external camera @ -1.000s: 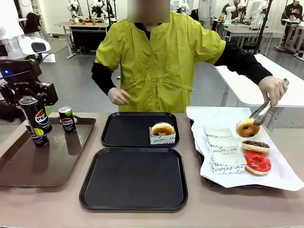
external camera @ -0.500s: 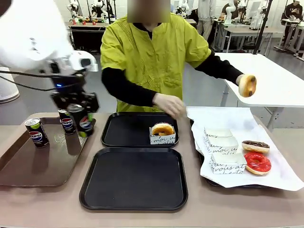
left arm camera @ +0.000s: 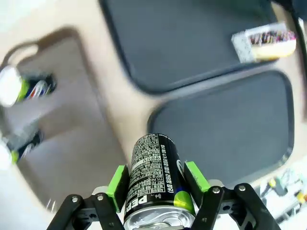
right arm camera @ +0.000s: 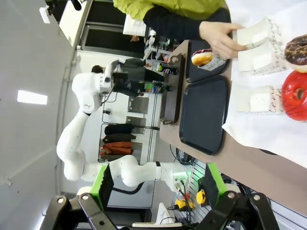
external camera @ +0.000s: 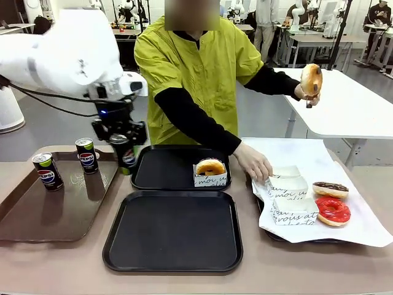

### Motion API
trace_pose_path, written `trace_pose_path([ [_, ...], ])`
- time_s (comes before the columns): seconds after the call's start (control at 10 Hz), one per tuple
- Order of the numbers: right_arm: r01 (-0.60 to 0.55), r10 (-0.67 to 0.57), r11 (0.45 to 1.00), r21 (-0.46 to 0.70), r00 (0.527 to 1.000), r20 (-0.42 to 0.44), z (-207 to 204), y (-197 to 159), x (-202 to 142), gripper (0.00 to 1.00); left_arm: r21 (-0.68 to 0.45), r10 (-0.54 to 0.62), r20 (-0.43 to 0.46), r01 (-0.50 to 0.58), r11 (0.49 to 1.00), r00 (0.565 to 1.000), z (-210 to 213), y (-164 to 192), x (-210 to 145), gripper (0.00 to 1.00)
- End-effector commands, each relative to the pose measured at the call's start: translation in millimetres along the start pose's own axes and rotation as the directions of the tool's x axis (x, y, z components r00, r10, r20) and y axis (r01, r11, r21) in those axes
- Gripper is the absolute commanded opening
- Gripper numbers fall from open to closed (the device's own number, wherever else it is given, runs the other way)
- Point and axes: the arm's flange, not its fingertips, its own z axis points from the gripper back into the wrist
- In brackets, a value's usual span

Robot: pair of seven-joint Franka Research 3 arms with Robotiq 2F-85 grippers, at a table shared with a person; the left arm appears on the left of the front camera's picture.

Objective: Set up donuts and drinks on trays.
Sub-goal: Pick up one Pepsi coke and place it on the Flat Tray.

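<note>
My left gripper (external camera: pixel 124 147) is shut on a black Pepsi can (external camera: pixel 127 156), held above the left rim of the far black tray (external camera: pixel 161 169). The left wrist view shows the can (left arm camera: pixel 152 165) between the green pads (left arm camera: pixel 117 182). A dark-iced donut (external camera: pixel 210 166) with coloured sprinkles in a paper holder sits on that tray. The near black tray (external camera: pixel 173 232) is bare. Two more cans (external camera: pixel 47 171) (external camera: pixel 86 155) stand on the brown tray (external camera: pixel 37 215). My right gripper (right arm camera: pixel 158 191) is open, looking at the table from the side.
The paper-lined tray (external camera: pixel 356 221) at the right holds a chocolate donut (external camera: pixel 330 189), a red donut (external camera: pixel 333 211) and white paper holders (external camera: pixel 288 184). One hand of the person (external camera: pixel 255 165) rests on a holder. The other lifts a donut (external camera: pixel 311 79) with tongs.
My left arm carried the can rightwards from over the brown tray to the far black tray's left rim. The person raised the tonged donut and reached the free hand to the paper holders.
</note>
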Motion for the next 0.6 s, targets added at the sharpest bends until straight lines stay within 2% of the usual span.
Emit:
trace_pose_path([
  [0.0,-0.014,0.014,1.000,0.003,1.000,0.012,0,-1,2,1.00,-0.004,-0.034,-0.011,0.034,0.999,0.999,68,69,-95,0.60],
  [0.2,-0.014,0.014,1.000,0.003,1.000,0.012,0,-1,2,1.00,-0.022,0.031,-0.017,-0.032,0.999,0.999,65,89,-104,0.60],
  [0.3,-0.014,0.014,1.000,0.003,1.000,0.012,0,-1,2,1.00,-0.016,-0.005,-0.034,0.005,1.000,0.999,60,64,-85,0.60],
  [0.5,-0.014,0.014,1.000,0.003,1.000,0.012,0,-1,2,1.00,-0.016,-0.005,-0.034,0.005,1.000,0.999,60,64,-85,0.60],
])
